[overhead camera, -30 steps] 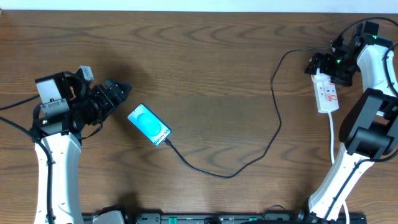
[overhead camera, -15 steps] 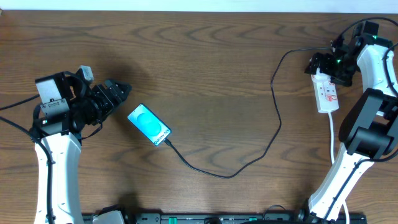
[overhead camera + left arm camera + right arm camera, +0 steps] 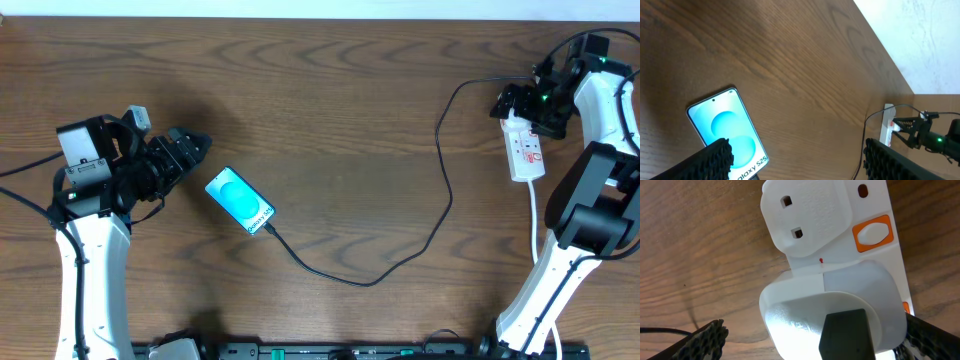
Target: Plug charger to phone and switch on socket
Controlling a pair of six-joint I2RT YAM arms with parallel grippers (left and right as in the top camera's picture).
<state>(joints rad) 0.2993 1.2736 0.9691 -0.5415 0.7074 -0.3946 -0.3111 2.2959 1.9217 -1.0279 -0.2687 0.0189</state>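
Hovering just short of the phone (image 3: 240, 200), the left hand (image 3: 190, 148) is spread open and empty. The phone lies screen-up on the desk (image 3: 340, 120), just beyond its fingertips. The charger (image 3: 372, 284) meets the phone's far end and runs away across the desk toward the right hand. Whether its tip is fully seated cannot be told.

The right hand (image 3: 512, 103) is also spread wide and grasps nothing. It is poised over the socket (image 3: 527, 150), directly above the white plug (image 3: 840, 305) at that end. An orange switch (image 3: 872, 233) sits just past the plug.

The press looks like the risky part. The switch is small and crowded by the plug, so a wide-open fingertip could land on the plug or the wrong rocker. A sideways shove could also skid the unrestrained socket, tug the cable and drag the tip out of the phone, which nothing braces.
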